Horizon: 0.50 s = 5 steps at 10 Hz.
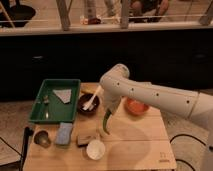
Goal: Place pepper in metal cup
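Near the frame's centre, the robot's gripper (108,113) was clenched on the top end of the long, slim green pepper (105,125), which hung above the pale wooden table (135,145). The small dull grey metal cup (42,138) stood at lower left, well apart.

The gripper (107,113) holds the pepper (105,125) over the middle of the table (142,145), between a bowl with a spoon (86,110) and a second bowl (136,106). The metal cup (41,138) stands front left, before the tray (55,100).
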Tool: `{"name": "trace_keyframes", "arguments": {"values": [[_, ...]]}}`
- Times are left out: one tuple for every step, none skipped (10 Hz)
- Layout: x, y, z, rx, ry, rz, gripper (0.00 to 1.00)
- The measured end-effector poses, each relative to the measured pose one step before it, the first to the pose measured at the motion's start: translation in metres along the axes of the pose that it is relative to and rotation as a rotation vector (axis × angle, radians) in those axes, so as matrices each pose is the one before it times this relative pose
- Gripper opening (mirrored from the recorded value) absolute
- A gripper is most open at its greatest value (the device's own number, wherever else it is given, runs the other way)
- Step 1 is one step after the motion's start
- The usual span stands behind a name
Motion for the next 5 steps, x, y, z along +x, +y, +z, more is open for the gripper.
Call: {"name": "trace_keyframes", "arguments": {"values": [[-0.00236, -0.00109, -0.00276, 0.00126, 0.00378, -0.01088, 0.0], [-0.00403, -0.00117, -0.00309, 0.0022, -0.00051, -0.01285, 0.0], [-0.00503, -0.00363, -0.00238, 0.00182, -0.00291, -0.01739, 0.0], [-0.00534, -0.00401, -0.00167, -0.00231, -0.00528, -0.01537, 0.0], [-0.00646, -0.00766, -0.00197, 0.0013, -0.00375, -0.01743, 0.0]]}}
